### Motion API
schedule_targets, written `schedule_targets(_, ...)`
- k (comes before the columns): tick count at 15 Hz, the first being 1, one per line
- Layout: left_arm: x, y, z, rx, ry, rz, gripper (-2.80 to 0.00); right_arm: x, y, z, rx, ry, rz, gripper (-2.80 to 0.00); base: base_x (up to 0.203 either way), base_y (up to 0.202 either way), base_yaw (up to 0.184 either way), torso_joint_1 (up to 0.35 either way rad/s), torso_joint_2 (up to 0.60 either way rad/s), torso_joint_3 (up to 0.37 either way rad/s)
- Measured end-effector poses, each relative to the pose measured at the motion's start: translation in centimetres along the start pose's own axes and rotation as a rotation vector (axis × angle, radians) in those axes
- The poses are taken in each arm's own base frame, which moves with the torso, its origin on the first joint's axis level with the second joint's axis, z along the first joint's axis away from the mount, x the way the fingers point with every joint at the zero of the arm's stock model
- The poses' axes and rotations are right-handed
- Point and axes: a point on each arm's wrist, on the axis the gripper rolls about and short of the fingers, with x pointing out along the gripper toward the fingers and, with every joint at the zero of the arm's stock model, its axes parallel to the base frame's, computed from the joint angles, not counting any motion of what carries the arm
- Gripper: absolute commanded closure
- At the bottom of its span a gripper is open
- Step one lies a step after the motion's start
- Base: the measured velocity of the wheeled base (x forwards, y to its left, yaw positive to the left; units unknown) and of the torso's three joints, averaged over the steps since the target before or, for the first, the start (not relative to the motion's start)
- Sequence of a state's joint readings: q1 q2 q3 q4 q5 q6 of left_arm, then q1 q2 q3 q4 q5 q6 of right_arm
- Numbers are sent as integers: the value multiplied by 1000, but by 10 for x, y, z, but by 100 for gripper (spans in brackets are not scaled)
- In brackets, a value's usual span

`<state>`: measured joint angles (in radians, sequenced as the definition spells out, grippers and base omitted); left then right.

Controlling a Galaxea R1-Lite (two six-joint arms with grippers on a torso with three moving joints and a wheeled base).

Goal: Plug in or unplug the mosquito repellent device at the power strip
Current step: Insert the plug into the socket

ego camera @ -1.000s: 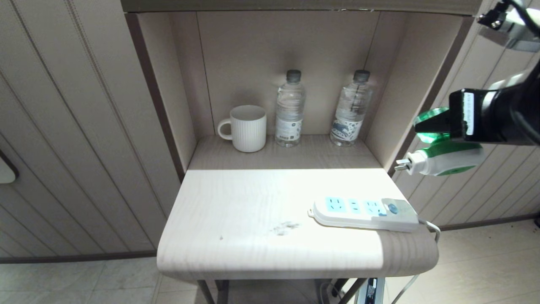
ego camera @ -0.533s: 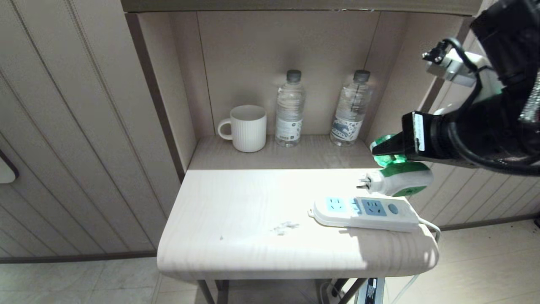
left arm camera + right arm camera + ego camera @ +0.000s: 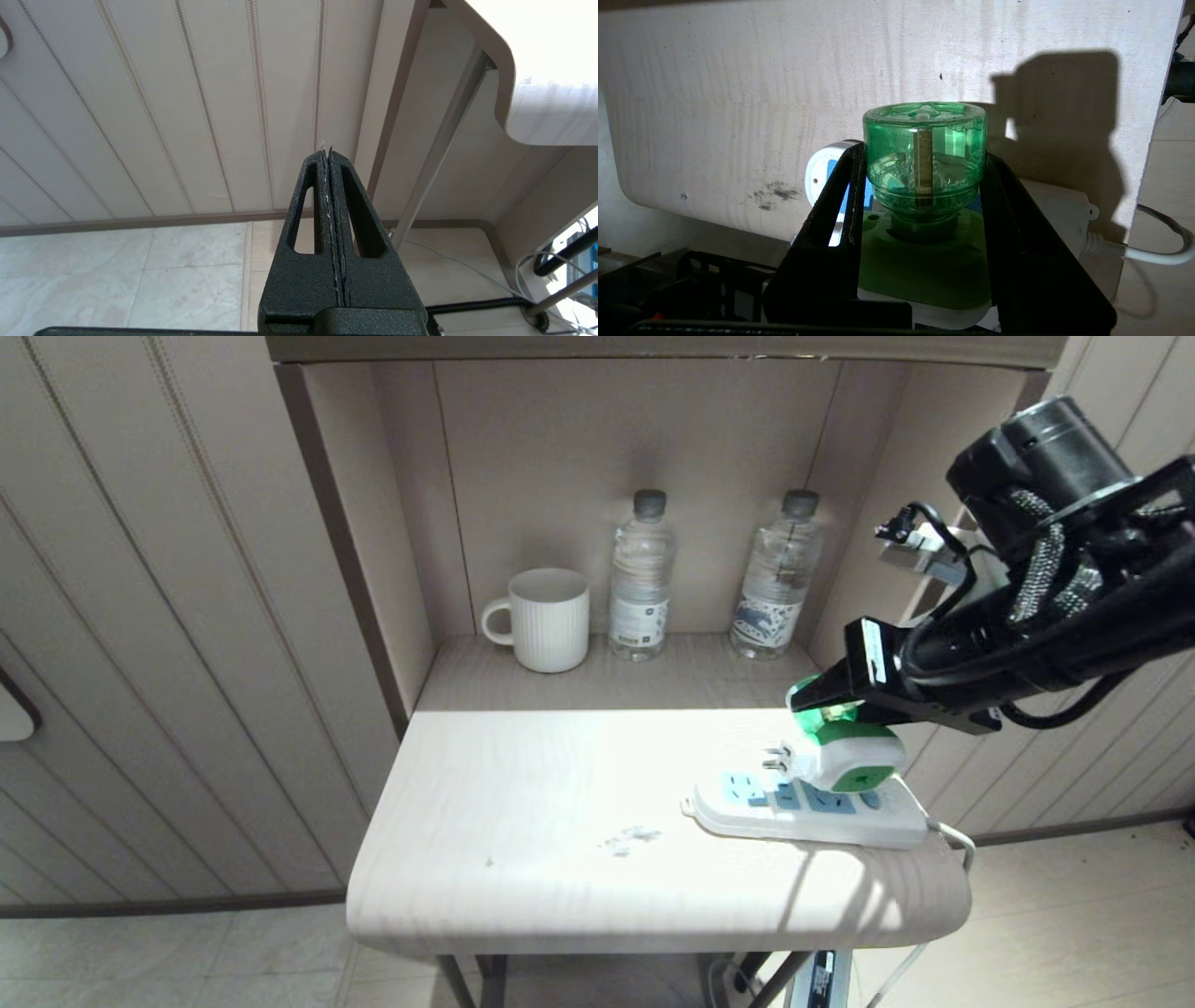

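Right hand [image 3: 822, 705] clamps small white-and-green plastic mosquito repellent device [image 3: 840, 753] by its green bottle, hovering over flat white plastic power strip [image 3: 808, 807] at counter's [image 3: 560, 821] 4 o'clock. Prongs point sideways toward 9 o'clock; risk: missed socket, strip shoved. Left hand [image 3: 330, 154] closed, empty.

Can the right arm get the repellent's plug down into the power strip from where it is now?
Probably yes. The right tool, shut on the mosquito repellent device, holds it just over the power strip, and nothing lies between them. But the prongs point sideways toward the table's middle, so the wrist must turn them downward first.

Green-and-white mosquito repellent device [image 3: 845, 753]
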<state>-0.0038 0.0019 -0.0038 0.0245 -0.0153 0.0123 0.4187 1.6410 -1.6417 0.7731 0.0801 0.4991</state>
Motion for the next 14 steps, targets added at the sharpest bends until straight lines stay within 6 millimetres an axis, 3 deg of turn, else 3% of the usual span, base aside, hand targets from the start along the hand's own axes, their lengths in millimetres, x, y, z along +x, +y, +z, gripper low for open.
schedule_targets(6, 0, 0, 0, 0, 0, 0, 0, 16, 2, 7, -1, 44, -18, 0, 0, 0, 0, 0, 0, 0)
schedule_targets(14, 0, 0, 0, 0, 0, 1, 0, 27, 3, -3, -9, 111, -9, 0, 0, 0, 0, 0, 0, 0)
